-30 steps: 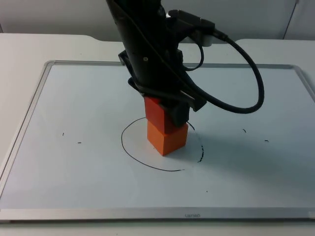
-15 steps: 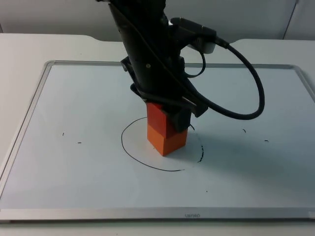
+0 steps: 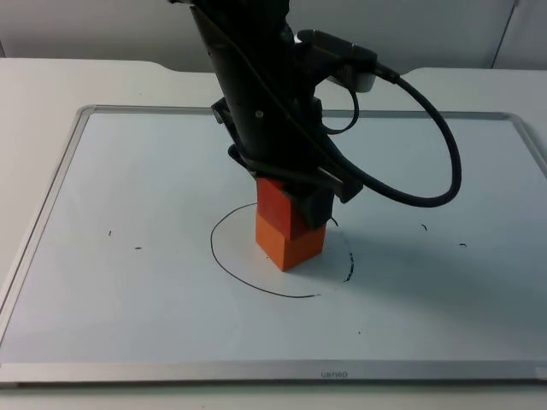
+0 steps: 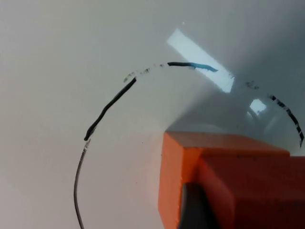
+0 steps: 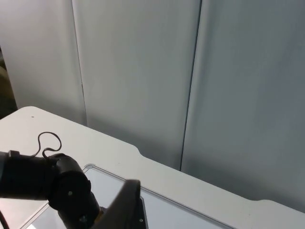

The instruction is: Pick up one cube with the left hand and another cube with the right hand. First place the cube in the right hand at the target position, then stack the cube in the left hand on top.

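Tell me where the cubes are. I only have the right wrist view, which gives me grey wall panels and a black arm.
Observer: In the top view a red cube sits on an orange cube, inside the drawn circle on the whiteboard.
Operator: Is anything holding the red one?
Observer: Yes, the left gripper is shut on it. The left wrist view has a finger against its side.
Operator: Squarely stacked?
Observer: Not quite. The left wrist view leaves a strip of the orange top bare. The right gripper waits, raised toward the wall.
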Available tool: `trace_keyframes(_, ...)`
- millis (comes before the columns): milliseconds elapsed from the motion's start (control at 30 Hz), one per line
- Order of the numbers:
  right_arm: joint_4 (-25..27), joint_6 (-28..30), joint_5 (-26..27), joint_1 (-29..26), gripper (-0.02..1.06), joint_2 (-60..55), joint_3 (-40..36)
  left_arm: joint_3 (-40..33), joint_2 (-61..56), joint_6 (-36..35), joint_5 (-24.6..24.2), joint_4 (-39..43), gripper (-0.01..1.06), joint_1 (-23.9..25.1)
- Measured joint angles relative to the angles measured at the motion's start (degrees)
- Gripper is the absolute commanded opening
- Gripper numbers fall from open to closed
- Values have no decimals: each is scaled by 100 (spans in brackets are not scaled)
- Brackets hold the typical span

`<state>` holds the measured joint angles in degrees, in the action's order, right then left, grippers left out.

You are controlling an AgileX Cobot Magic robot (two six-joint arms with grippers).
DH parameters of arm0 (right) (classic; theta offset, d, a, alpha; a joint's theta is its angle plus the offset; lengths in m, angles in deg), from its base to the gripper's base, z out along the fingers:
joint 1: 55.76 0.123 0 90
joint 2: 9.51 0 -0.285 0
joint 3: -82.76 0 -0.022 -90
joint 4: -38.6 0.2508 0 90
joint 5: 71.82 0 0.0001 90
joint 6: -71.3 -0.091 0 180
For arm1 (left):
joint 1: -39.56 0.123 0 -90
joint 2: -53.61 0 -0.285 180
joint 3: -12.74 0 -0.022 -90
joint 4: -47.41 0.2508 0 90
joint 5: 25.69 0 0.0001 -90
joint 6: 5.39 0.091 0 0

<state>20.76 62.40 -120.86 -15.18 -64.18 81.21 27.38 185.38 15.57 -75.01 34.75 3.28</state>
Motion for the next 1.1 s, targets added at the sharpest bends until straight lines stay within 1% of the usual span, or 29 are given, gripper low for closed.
trace_keyframes(67,0,0,0,0,105,0,0,0,0,0,0,-15,74,0)
trace_keyframes(100,0,0,0,0,105,0,0,0,0,0,0,-15,83,0)
trace_keyframes(133,0,0,0,0,105,0,0,0,0,0,0,-27,83,0)
trace_keyframes(167,0,0,0,0,105,0,0,0,-14,0,-11,-27,91,-3)
trace_keyframes(200,0,0,0,0,105,0,0,0,-42,0,-11,-27,95,-12)
trace_keyframes(433,0,0,0,0,105,0,0,0,-590,0,2,-6,96,-12)
trace_keyframes(533,0,0,26,0,105,0,0,0,-1245,0,23,-6,96,-12)
trace_keyframes(600,0,0,38,0,105,0,0,11,-1466,0,23,-6,96,-12)
trace_keyframes(700,0,0,110,0,105,0,0,193,-2315,0,-127,-17,96,-12)
trace_keyframes(733,0,0,110,0,105,0,0,193,-2315,0,-127,-17,96,-12)
trace_keyframes(833,0,214,198,0,105,0,0,428,-3154,0,-274,-26,96,-24)
trace_keyframes(867,0,214,198,0,105,0,0,428,-3154,0,-274,-26,96,-24)
trace_keyframes(900,0,267,214,0,105,0,0,445,-3475,0,-309,-28,96,-24)
trace_keyframes(967,118,433,219,0,105,0,0,468,-4077,0,-423,-38,96,-24)
trace_keyframes(1000,337,627,219,0,105,0,-9,468,-4401,0,-499,-38,96,-24)
trace_keyframes(1033,337,627,219,0,105,0,-9,468,-4401,0,-499,-38,96,-24)
trace_keyframes(1100,695,1002,348,0,105,73,-195,262,-5114,0,-687,-38,96,-24)
